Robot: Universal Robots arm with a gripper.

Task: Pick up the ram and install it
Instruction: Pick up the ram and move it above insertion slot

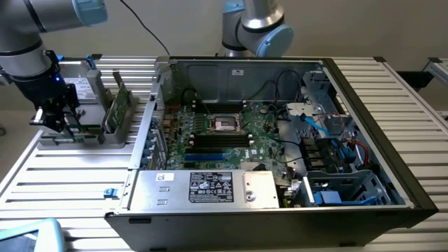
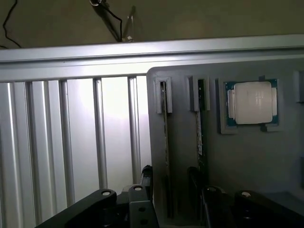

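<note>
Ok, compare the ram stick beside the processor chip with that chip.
The ram stick stands on edge in a narrow slot; the processor chip lies flat in a square recess. The ram stick is long and thin, the processor chip square. The ram stick shows a green edge, the processor chip a silver lid. Both sit in the grey tray.

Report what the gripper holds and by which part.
Nothing: the gripper is open above the grey holder where the ram stands on edge.
</note>
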